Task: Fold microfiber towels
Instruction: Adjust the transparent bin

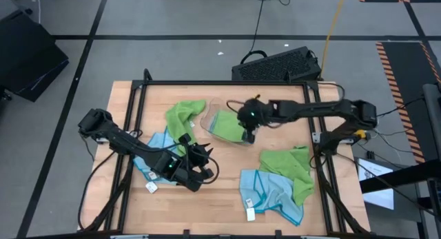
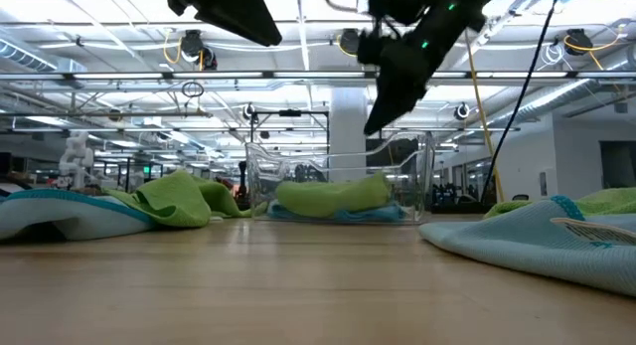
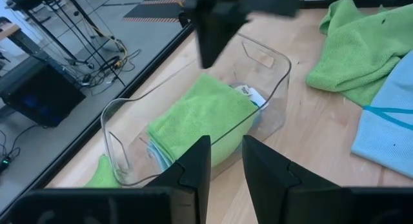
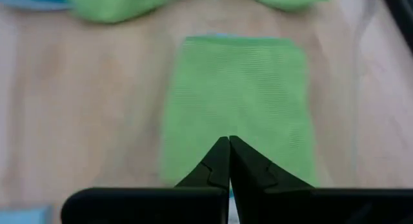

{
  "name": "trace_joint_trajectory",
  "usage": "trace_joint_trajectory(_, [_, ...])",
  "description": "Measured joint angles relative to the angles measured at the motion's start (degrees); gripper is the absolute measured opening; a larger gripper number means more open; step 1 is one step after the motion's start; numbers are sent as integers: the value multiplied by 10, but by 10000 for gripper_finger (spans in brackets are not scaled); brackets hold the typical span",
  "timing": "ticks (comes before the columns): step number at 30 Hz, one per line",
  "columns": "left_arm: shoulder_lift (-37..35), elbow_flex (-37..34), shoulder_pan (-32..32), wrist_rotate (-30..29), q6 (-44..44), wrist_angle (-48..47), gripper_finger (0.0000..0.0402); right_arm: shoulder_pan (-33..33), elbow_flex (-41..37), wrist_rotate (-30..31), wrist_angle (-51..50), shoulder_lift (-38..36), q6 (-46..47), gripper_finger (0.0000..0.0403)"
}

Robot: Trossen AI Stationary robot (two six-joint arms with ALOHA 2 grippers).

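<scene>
High view: right gripper reaches in from the right, fingers pressed together, over the folded green towel in the tray. Left gripper, slightly spread and empty, hovers near the tray.

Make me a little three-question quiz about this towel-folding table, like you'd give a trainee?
1. True or false: the clear plastic tray already holds a folded lime green towel.
2. Which gripper hangs over the tray? A) left gripper B) right gripper
3. Fill in: the right gripper's fingers are ____, with nothing between them.

Key
1. True. In the left wrist view the green towel lies on a light blue towel inside the tray.
2. B. The left gripper waits over the table's middle, fingers slightly apart and empty.
3. Shut. The right wrist view shows the tips meeting above the green towel.
</scene>
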Motion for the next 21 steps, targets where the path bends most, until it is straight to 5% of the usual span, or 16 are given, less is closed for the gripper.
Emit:
trace_joint_trajectory(6, [0,0,2,0,6,0,90,98,-55,24,51,-65,57,0])
trace_joint_trajectory(21, [0,0,16,14,6,18,90,253,-200,165,238,-54,109,0])
